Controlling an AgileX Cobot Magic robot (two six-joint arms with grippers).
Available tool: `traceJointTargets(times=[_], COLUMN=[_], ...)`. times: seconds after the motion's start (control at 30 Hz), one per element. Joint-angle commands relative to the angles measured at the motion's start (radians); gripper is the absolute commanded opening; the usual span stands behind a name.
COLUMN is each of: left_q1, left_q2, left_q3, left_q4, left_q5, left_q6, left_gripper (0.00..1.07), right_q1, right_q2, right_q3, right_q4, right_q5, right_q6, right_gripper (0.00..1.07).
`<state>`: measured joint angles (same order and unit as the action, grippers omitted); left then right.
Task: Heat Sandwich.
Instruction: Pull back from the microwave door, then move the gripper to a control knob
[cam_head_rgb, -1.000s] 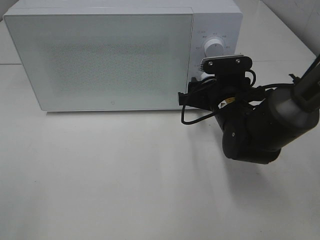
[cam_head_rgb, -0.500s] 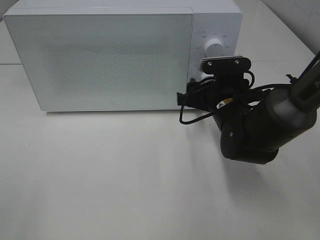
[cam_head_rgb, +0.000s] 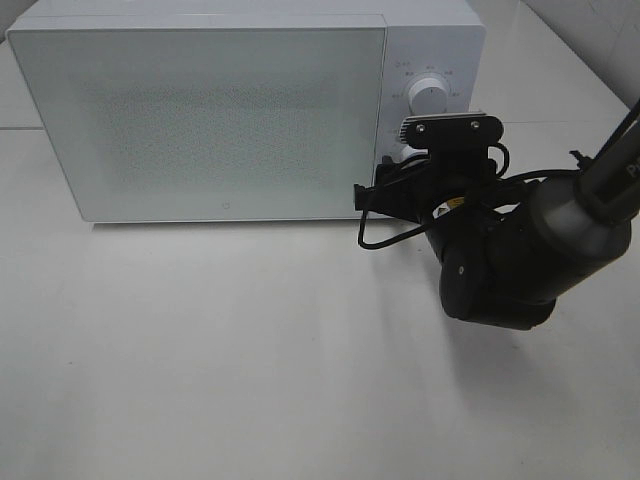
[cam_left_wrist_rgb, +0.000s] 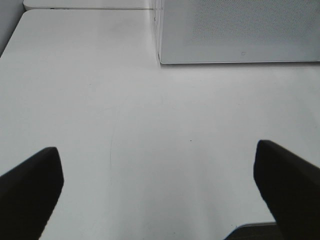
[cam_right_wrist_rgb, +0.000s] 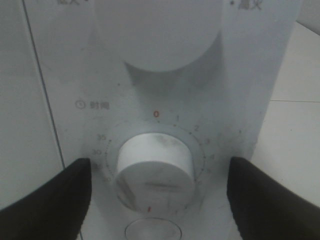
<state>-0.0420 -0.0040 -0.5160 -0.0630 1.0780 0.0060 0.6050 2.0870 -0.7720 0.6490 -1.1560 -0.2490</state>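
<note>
Widely spread, right gripper (cam_right_wrist_rgb: 158, 164) flanks round, perhaps scuffed white knob (cam_right_wrist_rgb: 155, 172); left gripper (cam_left_wrist_rgb: 156, 149) wide.

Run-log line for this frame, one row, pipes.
microwave door: shut | right tool: open, straddling timer knob, pads clear of it | left tool: open over table | sandwich: not in view

The white box-shaped microwave oven (cam_head_rgb: 200, 110) stands on the flat white tabletop (cam_head_rgb: 250, 380). Right of its door, a white round timer knob (cam_right_wrist_rgb: 155, 170) sits below another white round knob (cam_head_rgb: 428, 95). The black right gripper (cam_right_wrist_rgb: 159, 195) hangs just before the timer knob.
</note>
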Motion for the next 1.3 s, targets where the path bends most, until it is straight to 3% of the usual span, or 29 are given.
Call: traceJointTargets(times=[0.03,0.1,0.17,0.2,0.27,0.4,1.07,1.3], left_q1=[0.001,0.001,0.001,0.001,0.001,0.001,0.001,0.001], left_q2=[-0.019,-0.019,-0.019,-0.019,-0.019,-0.019,-0.019,-0.019], left_q3=[0.001,0.001,0.001,0.001,0.001,0.001,0.001,0.001], left_q4=[0.002,0.002,0.002,0.002,0.002,0.002,0.002,0.002], left_q5=[-0.011,-0.011,-0.011,-0.011,-0.011,-0.011,-0.011,-0.011], left_q6=[-0.006,-0.006,-0.006,-0.006,-0.006,-0.006,-0.006,-0.006], left_gripper=[0.98,0.98,0.98,0.98,0.98,0.98,0.98,0.98], right_q1=[0.005,0.005,0.005,0.005,0.005,0.005,0.005,0.005], right_q2=[-0.002,-0.002,-0.002,-0.002,-0.002,-0.002,-0.002,-0.002], right_q3=[-0.002,-0.002,-0.002,-0.002,-0.002,-0.002,-0.002,-0.002], right_q4=[-0.009,-0.009,-0.009,-0.009,-0.009,-0.009,0.034,0.032], right_q5=[-0.021,-0.023,-0.023,-0.022,-0.022,-0.023,-0.035,-0.077], right_q6=[0.013,0.013,0.013,0.013,0.013,0.013,0.043,0.176], right_gripper=[0.66,0.51,0.45,0.33,0.20,0.08,0.11,0.11])
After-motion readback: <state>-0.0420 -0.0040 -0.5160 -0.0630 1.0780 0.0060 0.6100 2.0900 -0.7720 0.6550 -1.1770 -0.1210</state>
